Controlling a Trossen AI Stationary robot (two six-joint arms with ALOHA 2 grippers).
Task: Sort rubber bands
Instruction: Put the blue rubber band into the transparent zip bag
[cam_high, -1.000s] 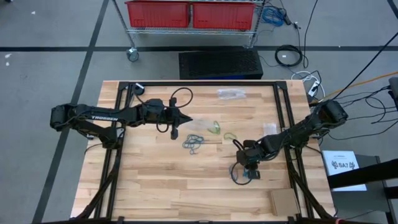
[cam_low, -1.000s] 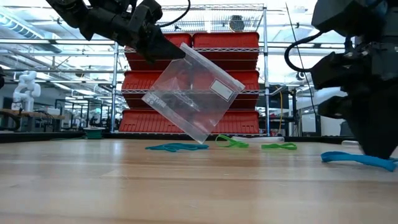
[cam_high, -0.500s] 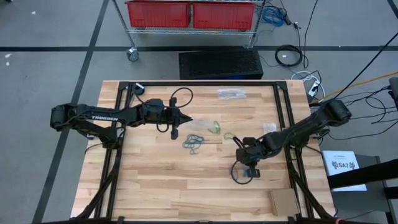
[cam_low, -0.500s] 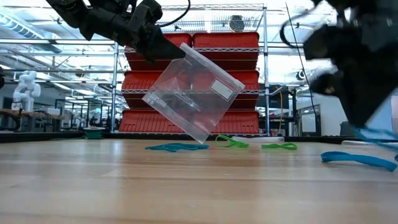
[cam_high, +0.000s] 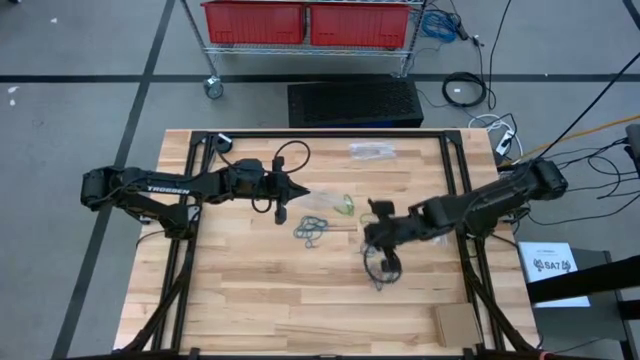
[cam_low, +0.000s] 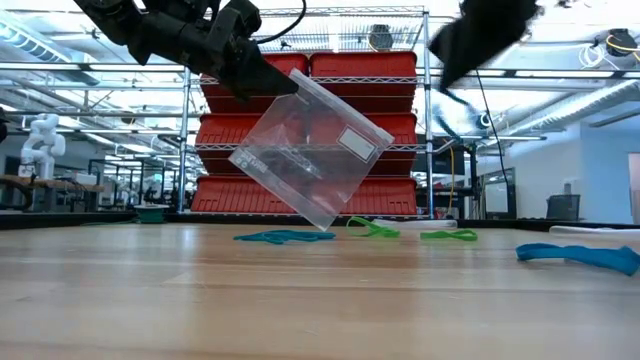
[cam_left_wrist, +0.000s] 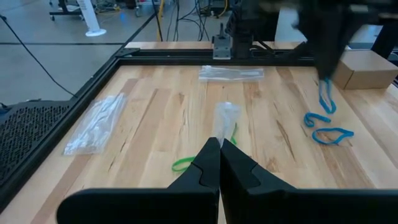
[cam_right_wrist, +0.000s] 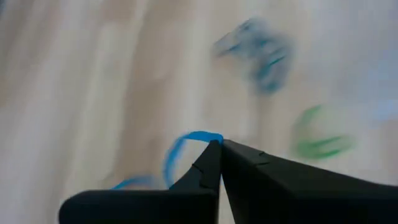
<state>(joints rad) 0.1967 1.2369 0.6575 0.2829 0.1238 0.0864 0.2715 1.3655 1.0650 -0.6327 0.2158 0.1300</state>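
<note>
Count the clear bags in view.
3. One bag hangs from the left gripper. One lies on the table's rack side. One lies near its right edge. More could be hidden under the arms.

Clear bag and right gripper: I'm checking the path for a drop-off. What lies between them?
In the high view, between the clear bag and the right gripper lie green rubber bands on the table.

The wooden table (cam_high: 250, 300) carries green rubber bands (cam_low: 372, 229) and dark ones (cam_high: 311, 230) between the claws, plus a clear bag (cam_high: 372, 151).
</note>
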